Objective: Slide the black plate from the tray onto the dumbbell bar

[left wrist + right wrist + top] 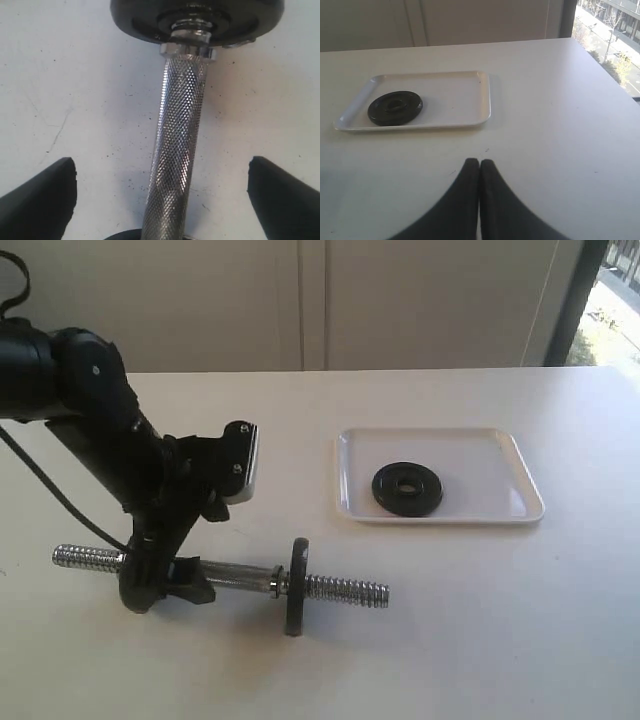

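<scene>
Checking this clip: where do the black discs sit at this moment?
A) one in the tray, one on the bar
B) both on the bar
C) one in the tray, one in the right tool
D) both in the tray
A: the black plate lies flat in the tray, while a second disc stands on the dumbbell bar.
</scene>
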Controlling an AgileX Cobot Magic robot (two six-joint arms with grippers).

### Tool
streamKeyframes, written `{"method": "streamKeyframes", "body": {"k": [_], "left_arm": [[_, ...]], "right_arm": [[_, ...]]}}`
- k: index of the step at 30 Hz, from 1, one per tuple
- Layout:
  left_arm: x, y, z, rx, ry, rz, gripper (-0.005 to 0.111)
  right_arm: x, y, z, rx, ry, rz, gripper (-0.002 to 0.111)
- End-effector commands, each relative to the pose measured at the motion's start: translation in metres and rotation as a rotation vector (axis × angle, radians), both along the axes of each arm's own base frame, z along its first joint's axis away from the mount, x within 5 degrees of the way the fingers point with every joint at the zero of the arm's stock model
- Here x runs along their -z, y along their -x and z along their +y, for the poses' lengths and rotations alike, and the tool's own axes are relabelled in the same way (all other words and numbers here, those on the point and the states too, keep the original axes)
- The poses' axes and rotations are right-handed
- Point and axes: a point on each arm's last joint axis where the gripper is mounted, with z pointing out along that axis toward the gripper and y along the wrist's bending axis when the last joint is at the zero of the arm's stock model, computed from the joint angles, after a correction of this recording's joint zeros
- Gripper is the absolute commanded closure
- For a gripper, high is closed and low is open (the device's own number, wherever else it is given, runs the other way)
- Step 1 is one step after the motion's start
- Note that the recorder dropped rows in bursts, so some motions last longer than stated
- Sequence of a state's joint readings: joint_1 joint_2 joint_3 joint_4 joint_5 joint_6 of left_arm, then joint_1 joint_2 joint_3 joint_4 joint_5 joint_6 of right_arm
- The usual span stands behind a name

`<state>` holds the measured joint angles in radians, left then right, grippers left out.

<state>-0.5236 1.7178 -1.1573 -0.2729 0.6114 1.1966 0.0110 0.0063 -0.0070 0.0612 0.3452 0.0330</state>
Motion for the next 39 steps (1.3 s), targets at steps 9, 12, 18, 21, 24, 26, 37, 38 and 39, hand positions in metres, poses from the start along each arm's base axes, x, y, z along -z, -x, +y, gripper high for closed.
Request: {"method": "streamKeyframes", "body": {"k": [9,12,18,21,24,26,37,38,39], "left_arm": [[0.011,-0.002,-0.016,0.05,0.113,0.024,0.017],[0.019,-0.004,-0.016,0.068,0.093,0.031,0.017],[0.022,-0.004,-0.015,0.083,0.074,0.035,0.019],[0.024,-0.003,-0.013,0.11,0.046,0.047,0.022],[0.027,-0.002,-0.013,0.119,0.035,0.066,0.025],[0.03,-0.003,-0.013,0.117,0.033,0.069,0.025],[0.038,-0.004,-0.014,0.112,0.025,0.083,0.025],[0.038,-0.004,-0.014,0.11,0.028,0.086,0.025],[0.038,-0.004,-0.014,0.109,0.029,0.087,0.025]], "right_arm": [[0.002,0.0,0.0,-0.002,0.018,-0.001,0.108],[0.002,0.0,0.0,-0.002,0.018,-0.001,0.108],[0.002,0.0,0.0,-0.002,0.018,-0.001,0.108],[0.002,0.0,0.0,-0.002,0.018,-0.001,0.108],[0.002,0.0,0.0,-0.002,0.018,-0.001,0.108],[0.002,0.0,0.0,-0.002,0.018,-0.001,0.108],[0.002,0.0,0.0,-0.002,0.018,-0.001,0.108],[0.002,0.0,0.0,-0.002,0.018,-0.001,0.108],[0.002,0.0,0.0,-0.002,0.018,-0.001,0.108]]}}
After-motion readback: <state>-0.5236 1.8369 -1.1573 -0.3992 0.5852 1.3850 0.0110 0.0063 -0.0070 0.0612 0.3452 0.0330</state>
